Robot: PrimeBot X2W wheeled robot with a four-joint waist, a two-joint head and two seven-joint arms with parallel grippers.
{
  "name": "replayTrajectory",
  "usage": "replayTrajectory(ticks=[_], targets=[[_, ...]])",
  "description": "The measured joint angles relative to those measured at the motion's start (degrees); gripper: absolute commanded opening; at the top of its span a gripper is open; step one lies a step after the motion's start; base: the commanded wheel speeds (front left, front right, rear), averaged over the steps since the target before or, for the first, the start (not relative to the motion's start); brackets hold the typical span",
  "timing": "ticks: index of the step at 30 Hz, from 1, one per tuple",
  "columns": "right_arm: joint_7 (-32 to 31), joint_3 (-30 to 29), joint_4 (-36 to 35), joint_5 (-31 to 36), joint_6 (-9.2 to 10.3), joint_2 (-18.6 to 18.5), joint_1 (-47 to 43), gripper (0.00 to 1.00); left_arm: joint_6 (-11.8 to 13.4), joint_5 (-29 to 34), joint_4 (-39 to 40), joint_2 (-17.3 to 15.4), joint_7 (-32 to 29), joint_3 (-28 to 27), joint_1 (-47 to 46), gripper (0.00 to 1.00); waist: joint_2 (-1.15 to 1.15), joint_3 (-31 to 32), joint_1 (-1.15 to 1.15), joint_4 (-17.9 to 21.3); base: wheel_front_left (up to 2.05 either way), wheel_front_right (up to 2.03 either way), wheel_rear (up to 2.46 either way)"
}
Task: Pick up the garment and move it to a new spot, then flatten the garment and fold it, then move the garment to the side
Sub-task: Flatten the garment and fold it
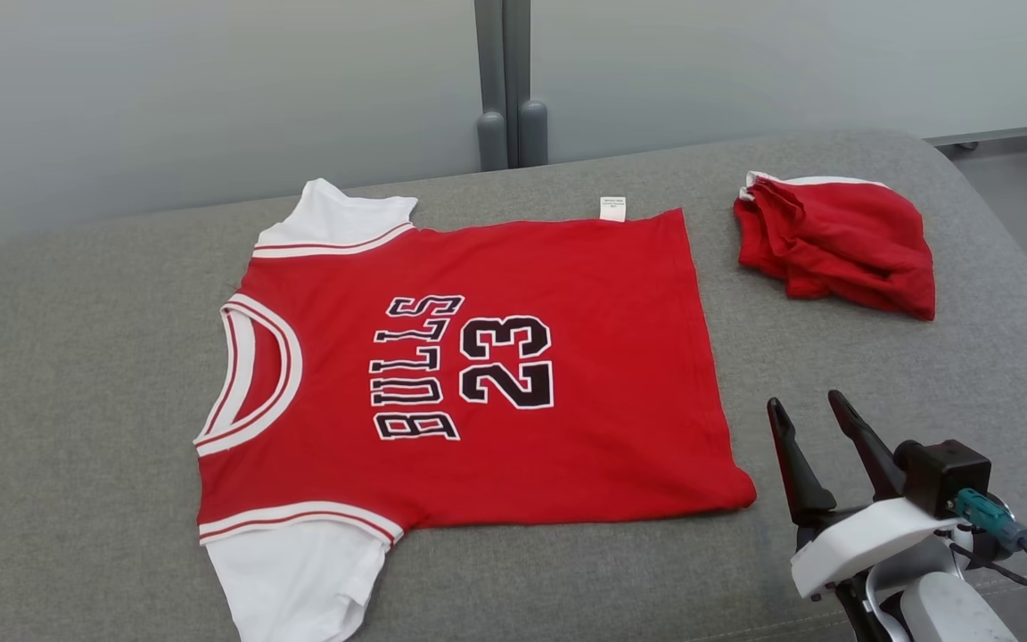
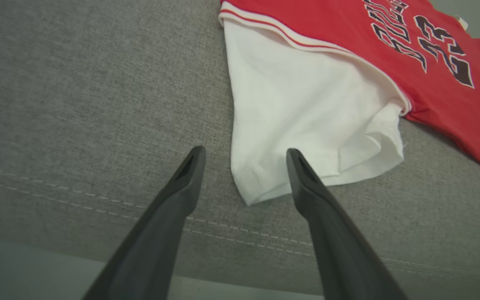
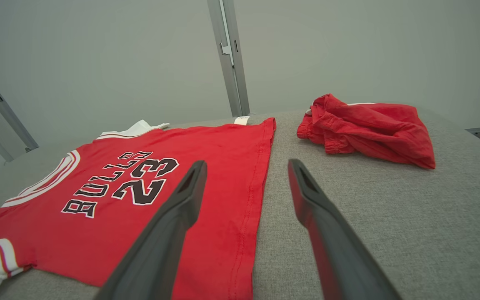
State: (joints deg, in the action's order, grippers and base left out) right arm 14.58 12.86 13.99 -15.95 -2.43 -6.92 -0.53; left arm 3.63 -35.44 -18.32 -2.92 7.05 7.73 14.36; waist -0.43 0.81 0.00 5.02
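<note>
The garment point(image 1: 478, 374) is a red T-shirt with white sleeves and "BULLS 23" printed in black. It lies spread flat on the grey cushion, collar to the left, hem to the right. My right gripper point(image 1: 806, 406) hovers open just off the shirt's near right hem corner, nothing between its fingers. In the right wrist view the shirt point(image 3: 140, 196) lies ahead and left of the open right gripper point(image 3: 246, 164). In the left wrist view my left gripper point(image 2: 245, 152) stands open over the end of the near white sleeve point(image 2: 306, 121), holding nothing.
A crumpled red cloth point(image 1: 839, 242) with a white edge lies at the far right of the grey cushion point(image 1: 77, 374). The cushion's front seam and edge point(image 2: 77, 196) run close under the left fingers. A pale wall with a grey post point(image 1: 505, 80) stands behind.
</note>
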Motion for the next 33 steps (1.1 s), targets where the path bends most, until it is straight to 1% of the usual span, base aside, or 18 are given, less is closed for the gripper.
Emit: replayTrajectory(ticks=[10, 11, 13, 14, 15, 17, 18, 20, 21, 28, 33], targets=[[0.00, -0.94, -0.02, 0.25, -0.01, -0.33, 0.05, 1.00, -0.05, -0.42, -3.64, 0.03, -0.94, 1.45, -1.58, 1.00, 0.00, -1.36, 0.00, 0.56, 0.00, 0.00, 0.00], [0.00, -0.96, -0.02, 0.26, -0.02, -0.32, 0.05, 1.00, -0.07, -0.62, -3.85, 0.03, -0.94, 1.47, -1.71, 0.96, 0.00, -1.41, 0.00, 0.57, 0.00, 0.00, 0.00], [0.00, -0.96, -0.01, 0.32, -0.07, -0.32, 0.06, 1.00, -0.10, -0.69, -4.53, 0.03, -0.93, 1.49, -2.09, 0.84, 0.00, -1.51, 0.00, 0.58, 0.00, 0.00, 0.00], [0.00, -0.96, -0.01, 0.33, -0.07, -0.31, 0.07, 1.00, -0.10, -0.70, -4.93, 0.02, -0.93, 1.49, -2.42, 0.72, 0.00, -1.55, 0.00, 0.58, 0.00, 0.00, 0.00], [0.00, -0.96, -0.01, 0.33, -0.07, -0.29, 0.08, 1.00, -0.10, -0.70, -5.17, 0.01, -0.92, 1.49, -2.65, 0.51, 0.00, -1.59, 0.00, 0.58, 0.00, 0.00, 0.00], [0.00, -0.99, 0.00, 0.33, -0.08, -0.24, 0.09, 1.00, -0.23, -0.70, -5.54, -0.01, -0.92, 1.66, -2.99, 0.37, 0.00, -1.67, 0.00, 0.58, 0.00, 0.00, 0.00], [0.00, -1.01, 0.02, 0.33, -0.08, -0.23, 0.09, 1.00, -0.57, -0.70, -5.70, -0.01, -0.92, 1.78, -3.17, 0.26, 0.00, -1.71, 0.00, 0.58, 0.00, 0.00, 0.00], [0.00, -1.09, 0.12, 0.34, -0.08, -0.21, 0.11, 1.00, -0.65, -0.70, -6.38, 0.00, -0.93, 2.16, -3.85, 0.10, 0.00, -1.79, 0.00, 0.57, 0.00, 0.00, 0.00], [0.00, -1.12, 0.20, 0.34, -0.08, -0.21, 0.12, 1.00, -0.68, -0.70, -6.68, 0.01, -0.92, 2.37, -4.10, 0.00, 0.00, -1.83, 0.00, 0.57, 0.00, 0.00, 0.00], [0.00, -1.65, 1.59, 0.30, -0.30, -0.10, 0.09, 1.00, -1.69, -0.71, -6.76, 0.07, 0.65, 2.72, -5.30, 0.00, 0.00, -1.99, 0.00, 0.52, 0.00, 0.00, 0.00], [-0.01, -2.99, 6.06, -2.37, -0.57, 0.35, -1.43, 1.00, -2.44, -0.73, -3.10, 0.19, 4.17, 1.46, -7.71, 0.00, 0.00, -2.11, 0.00, -0.05, 0.00, 0.00, 0.00]])
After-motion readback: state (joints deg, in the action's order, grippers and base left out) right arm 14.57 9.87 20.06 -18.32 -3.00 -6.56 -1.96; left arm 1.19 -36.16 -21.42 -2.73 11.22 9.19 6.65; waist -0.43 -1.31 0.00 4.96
